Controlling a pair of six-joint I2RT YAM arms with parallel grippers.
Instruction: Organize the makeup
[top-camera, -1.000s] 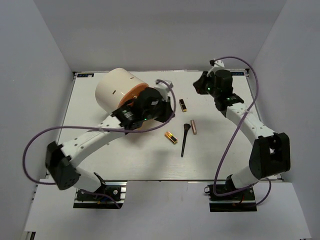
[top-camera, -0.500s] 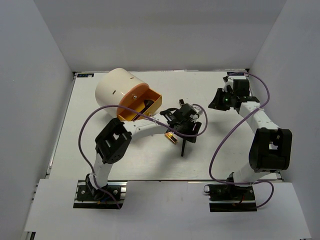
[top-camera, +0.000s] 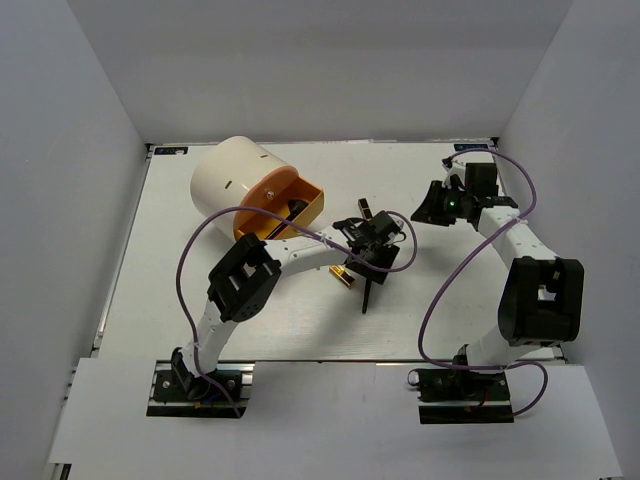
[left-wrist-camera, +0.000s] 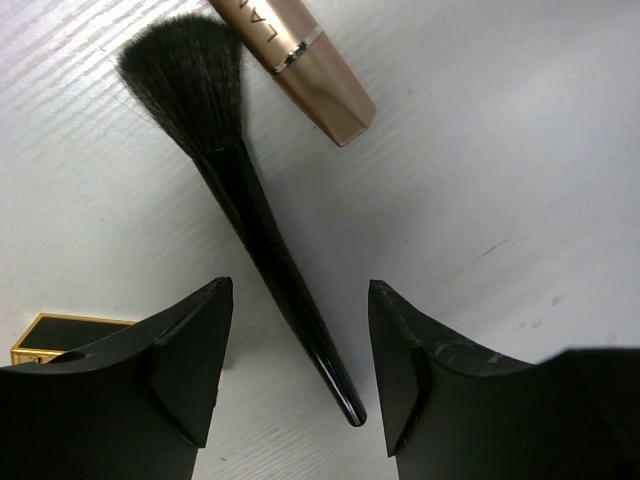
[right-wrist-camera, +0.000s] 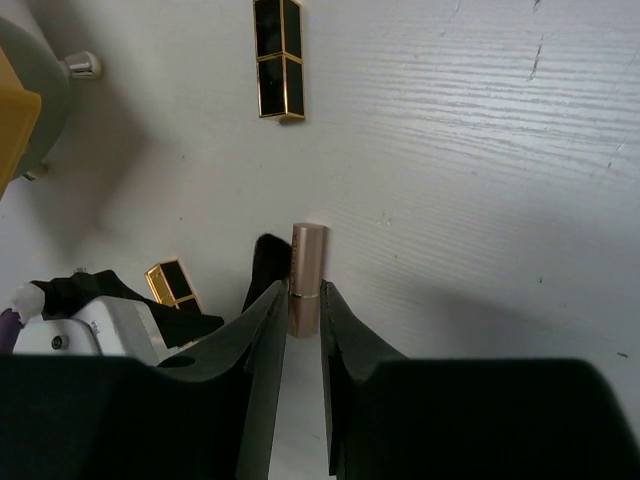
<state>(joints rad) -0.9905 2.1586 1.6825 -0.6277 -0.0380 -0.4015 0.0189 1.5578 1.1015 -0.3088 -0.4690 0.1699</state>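
Observation:
My left gripper (top-camera: 372, 262) is open and low over the table, its jaws either side of the thin end of a black-handled brush (left-wrist-camera: 250, 210), without touching it. The handle's tip sticks out below the gripper in the top view (top-camera: 366, 295). A rose-gold tube (left-wrist-camera: 310, 60) lies beside the brush head. A gold-and-black lipstick (top-camera: 343, 276) lies just left of the left gripper. A second lipstick (top-camera: 366, 210) lies farther back. My right gripper (top-camera: 428, 208) hangs above the table to the right, jaws a narrow gap apart and empty. The rose-gold tube (right-wrist-camera: 307, 270) shows through that gap, far below.
A big cream cylinder (top-camera: 235, 180) lies on its side at the back left, its orange drawer (top-camera: 300, 205) open toward the middle. The left arm's purple cable (top-camera: 400, 262) loops over the table's centre. White walls close the table on three sides.
The left arm has come down near the centre and settled over the brush. The right gripper has drawn back to the right. The makeup has not moved.

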